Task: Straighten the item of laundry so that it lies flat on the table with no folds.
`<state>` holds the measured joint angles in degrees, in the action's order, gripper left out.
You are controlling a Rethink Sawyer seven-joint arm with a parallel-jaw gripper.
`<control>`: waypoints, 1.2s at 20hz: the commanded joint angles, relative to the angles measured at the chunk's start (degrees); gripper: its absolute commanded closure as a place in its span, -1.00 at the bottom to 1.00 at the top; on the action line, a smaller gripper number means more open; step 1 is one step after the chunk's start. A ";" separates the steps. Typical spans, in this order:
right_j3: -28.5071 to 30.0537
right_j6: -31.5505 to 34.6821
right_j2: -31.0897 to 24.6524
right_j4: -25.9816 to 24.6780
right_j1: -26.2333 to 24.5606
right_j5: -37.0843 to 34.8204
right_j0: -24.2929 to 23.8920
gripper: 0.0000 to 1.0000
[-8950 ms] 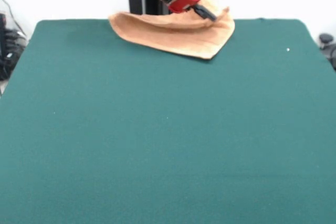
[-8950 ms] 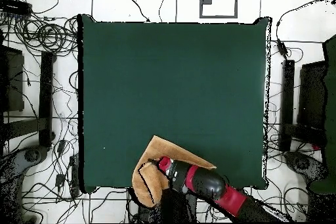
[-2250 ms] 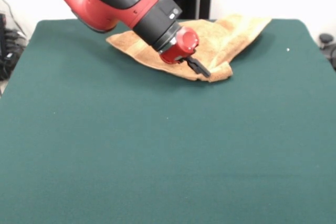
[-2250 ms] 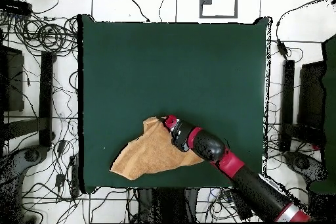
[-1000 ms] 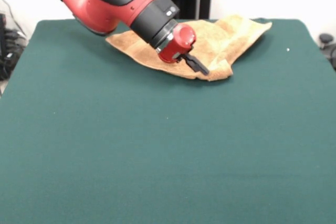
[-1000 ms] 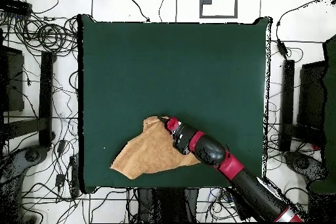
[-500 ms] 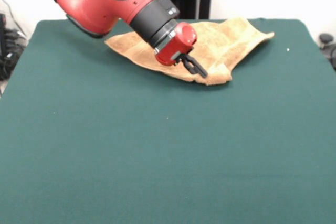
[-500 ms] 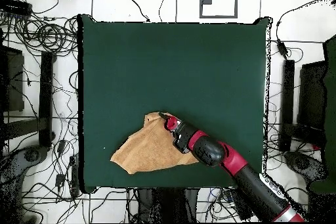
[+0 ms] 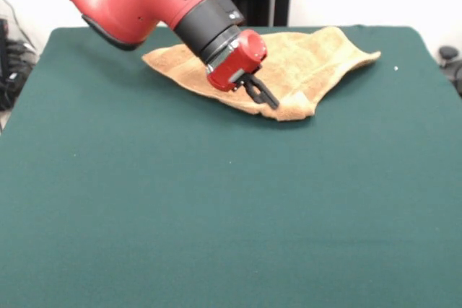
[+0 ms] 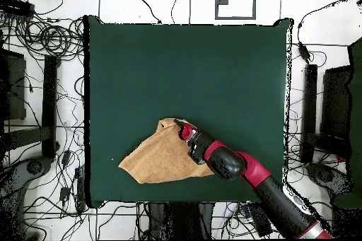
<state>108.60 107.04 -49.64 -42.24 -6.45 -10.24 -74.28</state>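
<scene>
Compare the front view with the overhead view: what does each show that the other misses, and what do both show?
Only the front view shows the raised folds and bunched corner of the towel and the side profile of the tool low over it. Only the overhead view shows the whole table and the cables on the floor around it. Both show the orange-tan towel still creased, with the red and black arm reaching across it.
</scene>
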 commanded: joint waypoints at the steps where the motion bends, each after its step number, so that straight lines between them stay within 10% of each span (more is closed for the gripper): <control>1: -8.52 -3.50 -3.02 -3.51 -0.45 2.59 1.76 1.00; 12: -8.87 -5.60 -5.01 -6.42 -1.49 1.38 0.68 1.00; 24: -8.05 -0.38 -3.00 -11.74 10.52 6.16 5.80 1.00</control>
<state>108.57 107.04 -52.14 -50.43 -0.99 -8.86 -72.98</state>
